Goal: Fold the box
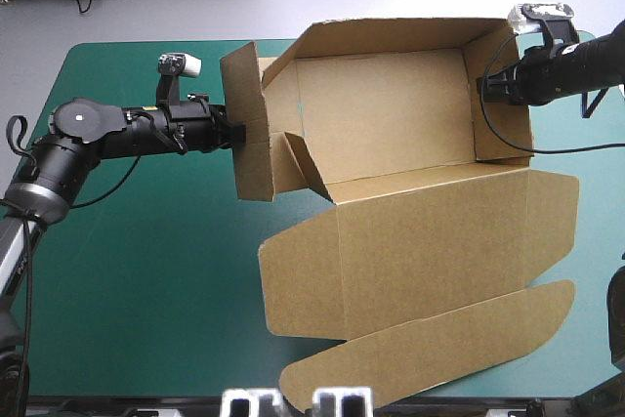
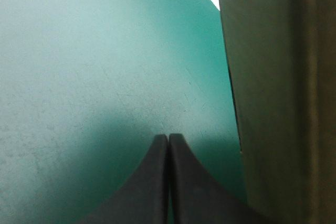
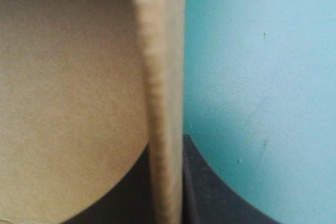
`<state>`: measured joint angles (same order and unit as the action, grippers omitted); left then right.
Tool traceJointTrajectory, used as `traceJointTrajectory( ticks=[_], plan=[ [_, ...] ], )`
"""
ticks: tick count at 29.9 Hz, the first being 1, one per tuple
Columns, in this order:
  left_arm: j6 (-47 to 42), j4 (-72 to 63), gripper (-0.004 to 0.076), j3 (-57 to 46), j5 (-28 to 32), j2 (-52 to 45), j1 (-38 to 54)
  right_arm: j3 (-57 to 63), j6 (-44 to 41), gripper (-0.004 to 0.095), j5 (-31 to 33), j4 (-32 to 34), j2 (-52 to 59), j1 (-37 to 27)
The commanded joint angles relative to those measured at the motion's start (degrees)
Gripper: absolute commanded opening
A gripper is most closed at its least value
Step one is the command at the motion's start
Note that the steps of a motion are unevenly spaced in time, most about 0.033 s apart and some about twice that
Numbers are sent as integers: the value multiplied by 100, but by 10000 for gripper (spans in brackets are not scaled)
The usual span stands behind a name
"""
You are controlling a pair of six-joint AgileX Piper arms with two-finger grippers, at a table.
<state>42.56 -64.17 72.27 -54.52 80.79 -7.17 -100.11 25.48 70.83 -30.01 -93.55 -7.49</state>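
worktop (image 1: 146, 319): teal-green cover, with the board lying across its middle and right.
box (image 1: 391, 114): brown, set toward the far right as a half-formed tray; far wall (image 1: 391, 34) and right wall (image 1: 500, 95) are raised, and the lid (image 1: 439, 241) lies flat toward the near edge with its tuck flap (image 1: 430, 354) spread out.
left side panel (image 1: 249, 129): stood up but swung outward, not yet folded over and tucked; an angled inner fold (image 1: 298, 158) is seen at its foot.
left gripper (image 2: 168, 139): clenched to a point with no board between its fingers; the panel stands just beside it, and contact cannot be told from the wrist view.
right gripper (image 3: 167, 148): clamped on the right wall, one finger inside the tray and one outside.
step in hand (judged): the left side panel is to be pushed inward and tucked while the tray is steadied.
how it is best done: the push should be made with the closed tip against the panel's outer face, low near the crease, so that the board is hinged rather than bent mid-sheet; the inner fold should be laid in first; the right wall should be held pinched so that the tray is not slid across the cover.
risk: a push applied high may buckle the panel or shove the whole box toward the right edge.
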Motion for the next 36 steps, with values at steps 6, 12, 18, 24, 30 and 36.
traceJointTrajectory(
  ticks=[6, 12, 18, 24, 30, 36],
  plan=[
    [427, -1380, 106, 158, -396, -167, -98, -174, -260, -19, -369, -31, 282, -13],
    [652, -1734, 247, 158, -746, -167, -108, -174, -521, -19, -667, 402, 272, 421],
    [860, -1748, 364, 158, -659, -167, -108, -174, -1009, -19, -1225, 834, 159, 1031],
    [937, -1760, 489, 158, -666, -167, -108, -174, -1293, -19, -1508, 1083, -78, 1487],
    [908, -1457, 496, 158, -388, -167, -108, -174, -1636, -19, -1705, 1260, -292, 1650],
    [-96, -124, 494, 158, 1109, -167, -556, -174, -1708, -19, -1865, 1267, -340, 1692]
  ],
)
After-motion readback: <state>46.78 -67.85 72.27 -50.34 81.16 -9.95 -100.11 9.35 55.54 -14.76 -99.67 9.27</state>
